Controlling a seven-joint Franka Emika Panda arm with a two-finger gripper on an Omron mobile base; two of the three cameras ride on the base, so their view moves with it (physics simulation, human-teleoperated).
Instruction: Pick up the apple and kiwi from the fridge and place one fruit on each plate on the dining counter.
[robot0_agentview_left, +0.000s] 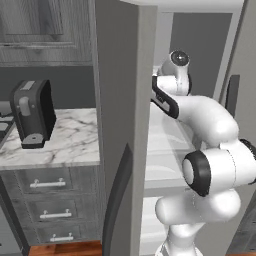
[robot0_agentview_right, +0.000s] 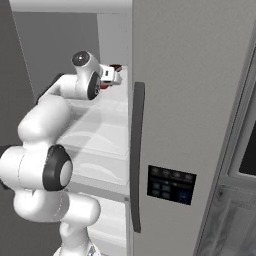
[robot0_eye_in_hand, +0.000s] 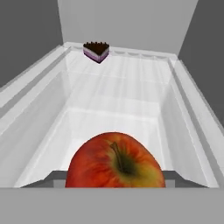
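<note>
The red apple (robot0_eye_in_hand: 116, 162), its stem dimple facing the camera, looms large at the bottom of the hand view. My gripper (robot0_eye_in_hand: 114, 181) is shut on it, with grey finger parts showing at both its sides. In the right base view my gripper (robot0_agentview_right: 114, 75) reaches into the open fridge (robot0_agentview_right: 190, 100) at the height of an upper clear shelf (robot0_eye_in_hand: 113, 96). The arm passes between the two grey doors (robot0_agentview_left: 120, 100). The kiwi, the plates and the dining counter are out of view.
A dark wedge of cake (robot0_eye_in_hand: 96, 51) stands at the far end of the shelf. Left of the fridge a black coffee machine (robot0_agentview_left: 32, 115) sits on a marble worktop (robot0_agentview_left: 75, 140) above drawers (robot0_agentview_left: 50, 185). The right door carries a handle (robot0_agentview_right: 136, 155) and a button panel (robot0_agentview_right: 170, 184).
</note>
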